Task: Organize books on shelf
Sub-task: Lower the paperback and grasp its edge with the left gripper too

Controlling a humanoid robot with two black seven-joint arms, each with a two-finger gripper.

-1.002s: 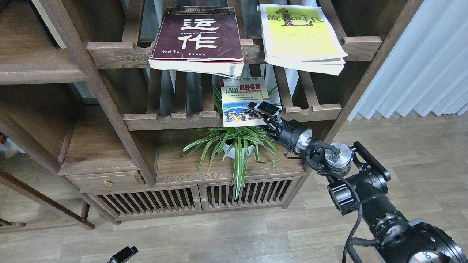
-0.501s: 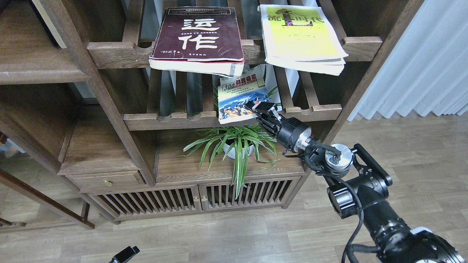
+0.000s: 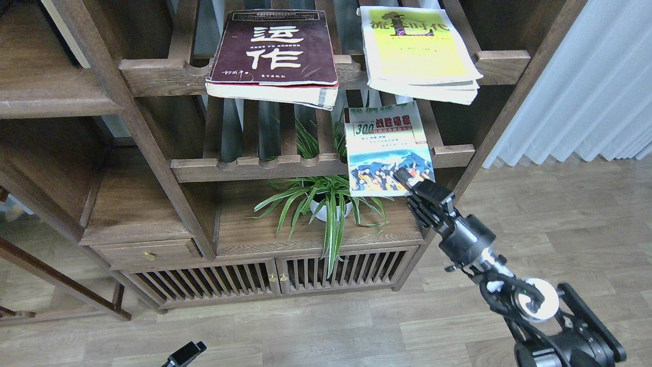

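Note:
The small "300" book (image 3: pixel 388 148) with the blue crowd picture hangs in front of the middle slatted rack, held clear of it. My right gripper (image 3: pixel 411 183) is shut on its lower right corner. A thick maroon book (image 3: pixel 275 51) with white characters lies flat on the upper slatted rack, overhanging the front rail. To its right, the yellow-green book (image 3: pixel 418 51) lies on that rack too. The solid dark-brown shelf (image 3: pixel 48 104) with a rounded front edge is at the far left. Only a dark tip of my left gripper (image 3: pixel 184 354) shows at the bottom edge.
A spider plant in a white pot (image 3: pixel 326 204) stands on the cabinet top under the middle rack (image 3: pixel 254 165). A slatted-door cabinet (image 3: pixel 265 278) sits below. White curtains (image 3: pixel 586 86) hang at the right. Wooden floor lies in front.
My right gripper has drawn the "300" book out of the middle rack, to the right and towards me. The right arm has risen higher. The other two books have not moved.

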